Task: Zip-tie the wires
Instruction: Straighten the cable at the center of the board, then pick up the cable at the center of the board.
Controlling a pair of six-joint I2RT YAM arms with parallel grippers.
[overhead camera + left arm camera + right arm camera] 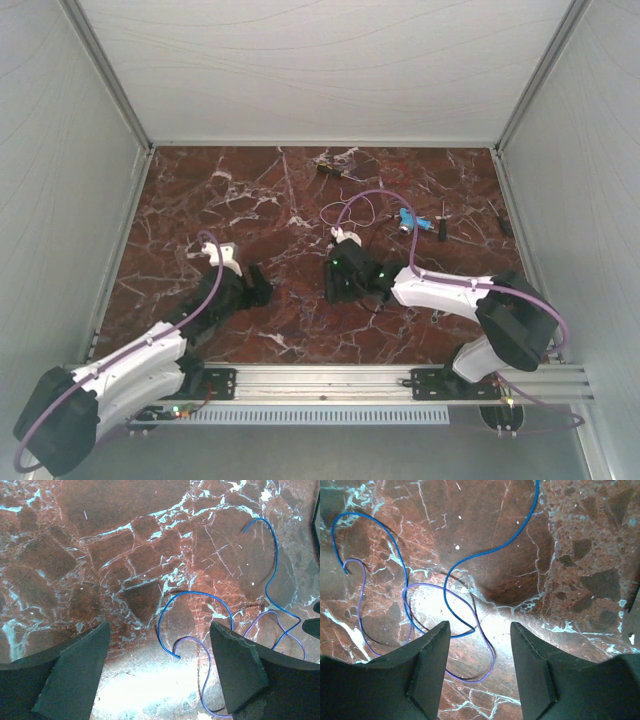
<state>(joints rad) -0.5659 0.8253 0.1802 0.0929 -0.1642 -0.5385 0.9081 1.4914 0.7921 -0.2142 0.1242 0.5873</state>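
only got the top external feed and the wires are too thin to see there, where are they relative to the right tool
Observer: In the right wrist view the wires, blue and purple, lie in loose loops on the marble tabletop just ahead of the right tool.
Operator: is it gripping any of them
Observer: No. The right tool is open, and one purple loop lies on the marble below its gap.
Operator: and the left tool
Observer: In the left wrist view the left tool is open and grips nothing. Wire loops lie ahead of its gap, toward that picture's right.

Red-brown table (270, 200) veined white, wires (409, 592) blue and purple, left hand (160, 626) black, right hand (480, 624) black
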